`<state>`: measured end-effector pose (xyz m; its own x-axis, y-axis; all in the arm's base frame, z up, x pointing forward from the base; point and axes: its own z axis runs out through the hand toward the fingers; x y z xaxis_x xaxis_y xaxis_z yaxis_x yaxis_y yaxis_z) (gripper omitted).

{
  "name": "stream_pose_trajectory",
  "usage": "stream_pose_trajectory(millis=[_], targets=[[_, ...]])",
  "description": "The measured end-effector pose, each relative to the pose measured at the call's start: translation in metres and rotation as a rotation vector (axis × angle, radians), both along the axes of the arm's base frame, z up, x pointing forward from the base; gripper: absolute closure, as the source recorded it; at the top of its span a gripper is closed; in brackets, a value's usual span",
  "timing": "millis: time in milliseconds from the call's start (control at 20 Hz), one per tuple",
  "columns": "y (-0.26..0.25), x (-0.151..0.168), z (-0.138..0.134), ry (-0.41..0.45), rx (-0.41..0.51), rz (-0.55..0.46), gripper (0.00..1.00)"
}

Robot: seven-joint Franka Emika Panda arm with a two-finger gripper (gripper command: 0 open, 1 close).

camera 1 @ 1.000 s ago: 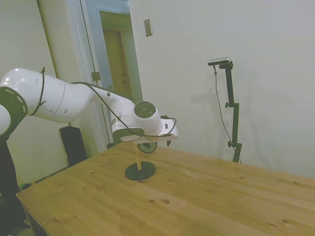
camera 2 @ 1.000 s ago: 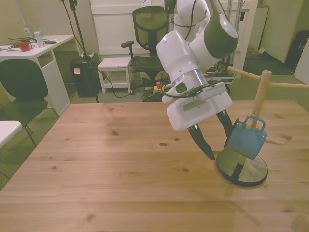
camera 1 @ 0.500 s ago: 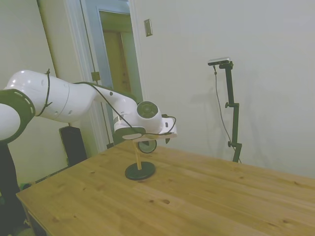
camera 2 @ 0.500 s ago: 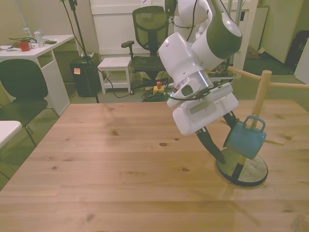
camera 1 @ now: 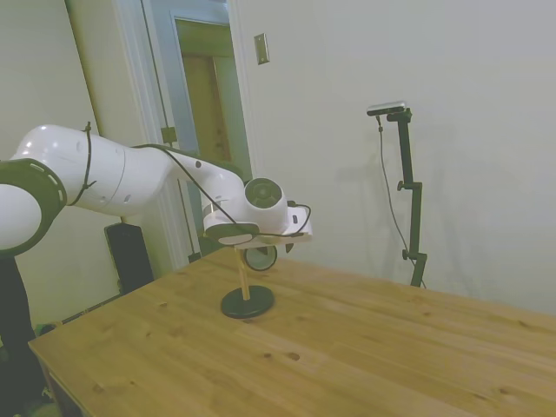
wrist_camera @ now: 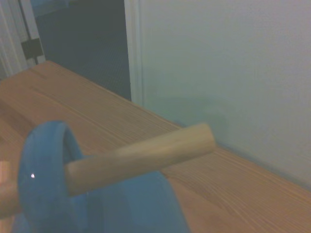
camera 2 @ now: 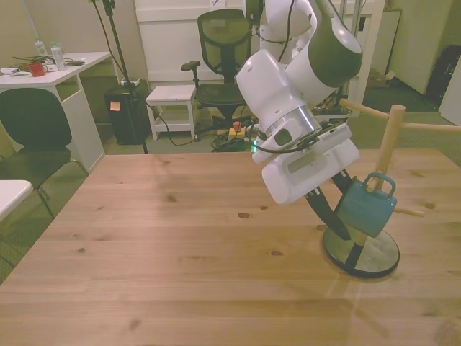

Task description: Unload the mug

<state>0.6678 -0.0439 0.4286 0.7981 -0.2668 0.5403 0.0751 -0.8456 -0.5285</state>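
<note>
Since the earlier frame, tool (camera 2: 348,211) advances onto small pale blue-grey enamel mug (camera 2: 368,207), hung on wooden peg stand (camera 2: 390,137) near surface's right edge. Jaws spread, gripping nothing. Approach step; next: close, lift handle off peg.

Around the gripper (camera 2: 344,209), room is tight: the mug (camera 2: 366,207) hangs on a peg (wrist_camera: 146,158) with just its rim between the open fingers, the stand's upright post (camera 2: 389,144) just behind, the black base (camera 2: 361,251) directly below. Bare table (camera 2: 180,238) lies open toward the front view's left.
</note>
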Motion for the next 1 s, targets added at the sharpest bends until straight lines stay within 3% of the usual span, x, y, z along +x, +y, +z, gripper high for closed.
stream_pose_trajectory(millis=[1000], targets=[[-0.011,0.0,0.003,0.003,0.012,0.032,1.0]])
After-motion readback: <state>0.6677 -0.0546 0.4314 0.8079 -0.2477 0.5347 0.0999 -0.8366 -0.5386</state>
